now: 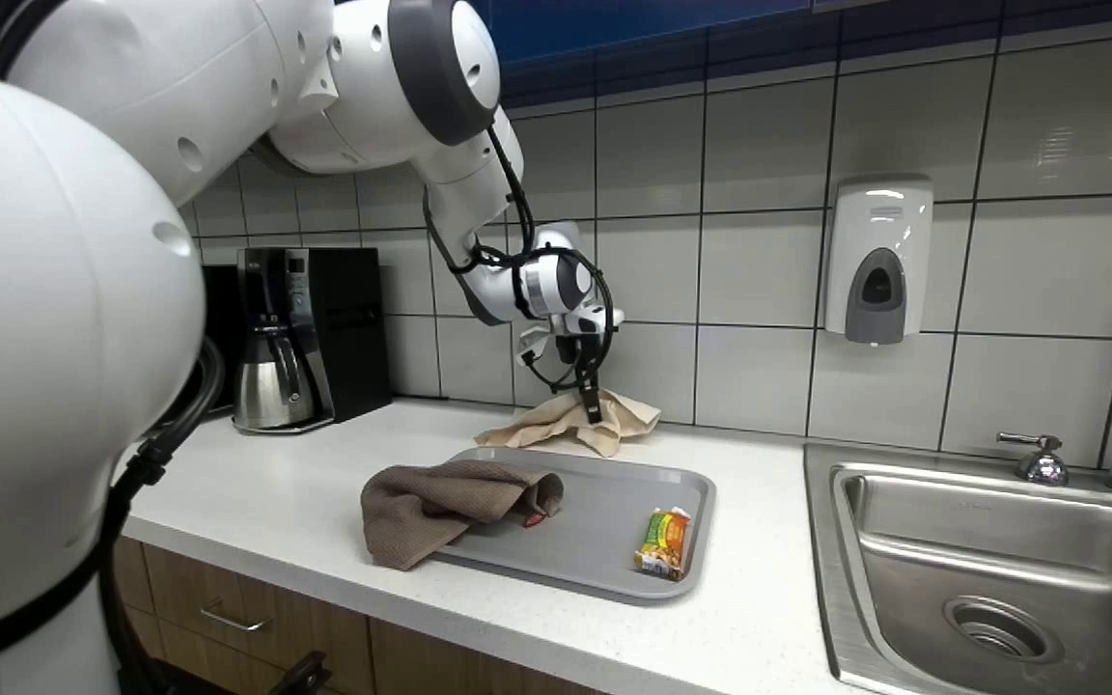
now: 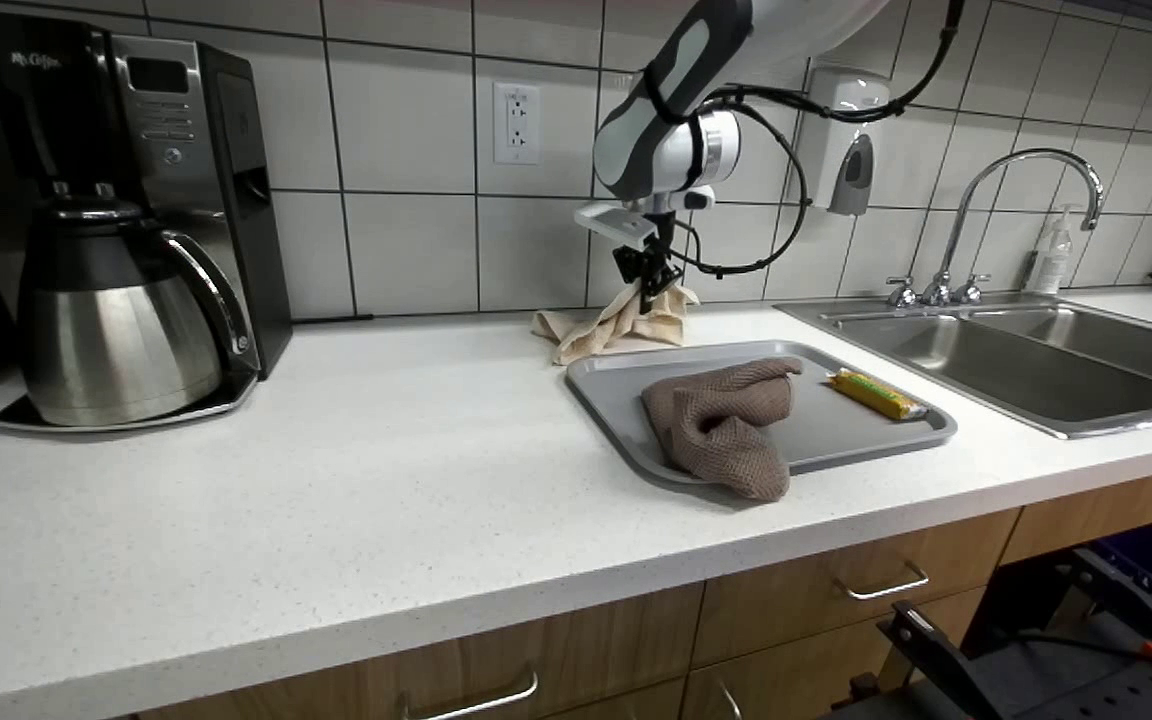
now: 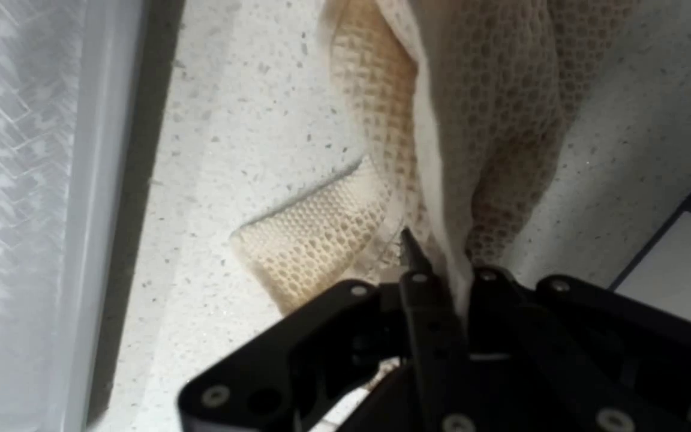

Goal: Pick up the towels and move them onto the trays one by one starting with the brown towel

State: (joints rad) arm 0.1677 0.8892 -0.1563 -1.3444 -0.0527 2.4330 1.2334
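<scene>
Presumably for lifting, the Robotiq gripper (image 3: 456,283) pinches the beige towel (image 3: 462,138), lower center of the wrist view. The gray tray (image 3: 18,240), far left, likely awaits it.

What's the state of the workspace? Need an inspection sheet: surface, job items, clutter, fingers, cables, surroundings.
Surface: white speckled countertop, carrying a gray tray.
Brown towel: crumpled on the tray, part of it over the rim.
Beige towel: on the countertop between the tray and the tiled wall; not on the tray yet.
Clutter: wrapped snack bar on the tray; small red item at the brown towel's edge, can't identify.
Fingers: shut on a fold of the beige towel.
Cables: black, loosely looped at the wrist of the arm; clearance from the beige towel can't be judged.
Surroundings: coffee maker, sink, wall-mounted soap dispenser.
</scene>
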